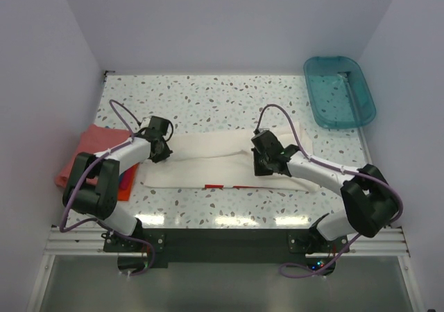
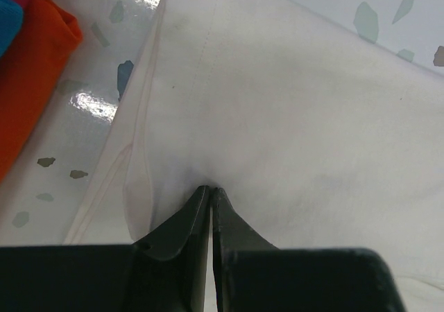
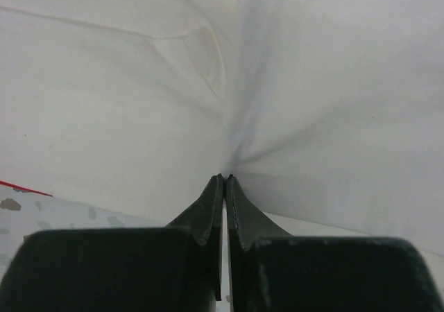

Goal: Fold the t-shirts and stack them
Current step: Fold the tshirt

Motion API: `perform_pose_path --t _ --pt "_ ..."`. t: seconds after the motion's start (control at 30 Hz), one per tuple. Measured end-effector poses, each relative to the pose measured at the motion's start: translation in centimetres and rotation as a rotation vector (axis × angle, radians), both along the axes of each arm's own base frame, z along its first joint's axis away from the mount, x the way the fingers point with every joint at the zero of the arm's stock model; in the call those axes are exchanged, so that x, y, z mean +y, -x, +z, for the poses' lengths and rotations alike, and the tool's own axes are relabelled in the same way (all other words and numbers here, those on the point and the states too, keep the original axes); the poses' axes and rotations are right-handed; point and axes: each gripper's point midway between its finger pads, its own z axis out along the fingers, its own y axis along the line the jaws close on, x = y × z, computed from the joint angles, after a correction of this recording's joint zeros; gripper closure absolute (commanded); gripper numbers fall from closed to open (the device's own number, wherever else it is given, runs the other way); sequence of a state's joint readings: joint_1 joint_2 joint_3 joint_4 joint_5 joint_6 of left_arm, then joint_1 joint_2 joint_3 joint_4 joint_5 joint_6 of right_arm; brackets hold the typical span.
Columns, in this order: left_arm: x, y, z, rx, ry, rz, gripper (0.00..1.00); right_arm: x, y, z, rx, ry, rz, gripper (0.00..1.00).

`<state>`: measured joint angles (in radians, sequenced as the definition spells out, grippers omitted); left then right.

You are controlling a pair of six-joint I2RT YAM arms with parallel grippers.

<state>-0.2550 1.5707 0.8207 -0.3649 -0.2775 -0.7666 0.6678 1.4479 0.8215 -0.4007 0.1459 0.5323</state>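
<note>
Two pinches grip the white t-shirt [image 1: 208, 157]: left hand [image 2: 210, 193] and right hand [image 3: 225, 180] both clamped on cloth, best raised together evenly for a straight fold.

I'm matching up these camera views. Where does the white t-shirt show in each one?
Top external: white t-shirt mid-table, stretched between both arms.
Left wrist: fills centre and right, pinched in left claw.
Right wrist: fills almost everything, pinched in right claw.
Shared landmark: speckled table.
</note>
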Motion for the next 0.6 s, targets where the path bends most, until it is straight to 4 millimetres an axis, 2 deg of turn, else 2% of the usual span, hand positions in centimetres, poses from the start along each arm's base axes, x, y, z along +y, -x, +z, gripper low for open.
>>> perform_pose_path --t 0.27,0.33,0.43,0.5,0.57,0.6 --pt "-0.2 -0.2 0.0 -0.006 0.016 -0.003 0.90 1.6 0.2 -2.8 0.077 -0.043 0.004 0.99" --pt "-0.2 -0.3 0.0 -0.006 0.019 -0.003 0.89 1.8 0.1 -2.7 0.073 -0.054 0.005 0.92" --pt "-0.3 -0.3 0.0 -0.008 0.023 -0.007 0.83 1.9 0.1 -2.6 0.074 -0.061 0.001 0.68" --pt "-0.6 -0.3 0.2 -0.010 0.037 -0.018 0.77 1.9 0.2 -2.1 0.066 -0.066 -0.002 0.55" --pt "-1.0 -0.3 0.4 -0.011 0.052 -0.044 0.72 1.5 0.3 -0.8 0.039 -0.067 -0.005 0.53" --pt "-1.1 -0.2 0.7 -0.015 0.060 -0.055 0.66 1.3 0.2 0.1 0.016 -0.070 -0.012 0.53"
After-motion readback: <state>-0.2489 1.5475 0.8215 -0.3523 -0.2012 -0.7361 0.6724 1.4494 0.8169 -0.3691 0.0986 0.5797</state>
